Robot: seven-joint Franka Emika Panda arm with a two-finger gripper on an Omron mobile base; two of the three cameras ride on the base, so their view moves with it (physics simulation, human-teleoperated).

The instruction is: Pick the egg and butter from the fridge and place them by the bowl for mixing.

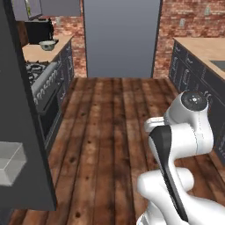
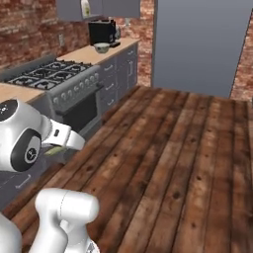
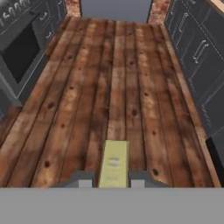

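Nearest the hand camera, the butter (image 3: 113, 164) sits clamped between the gripper's (image 3: 113, 179) closed fingers, long axis pointing ahead over the wooden floor (image 3: 113, 78). The bowl (image 1: 47, 44) lies far off to the left on the counter (image 1: 39, 52) beyond the stove (image 1: 41, 74). The fridge door (image 1: 24, 145) stands near left.

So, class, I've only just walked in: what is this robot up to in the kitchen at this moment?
The gripper is shut on the butter, a pale-yellow stick held between its finger tips, above the wooden floor. The bowl sits on the far counter beyond the stove, with a black appliance behind it. So the butter is in hand but not yet set down by the bowl. The dark fridge door stands open at the left of the left base view.
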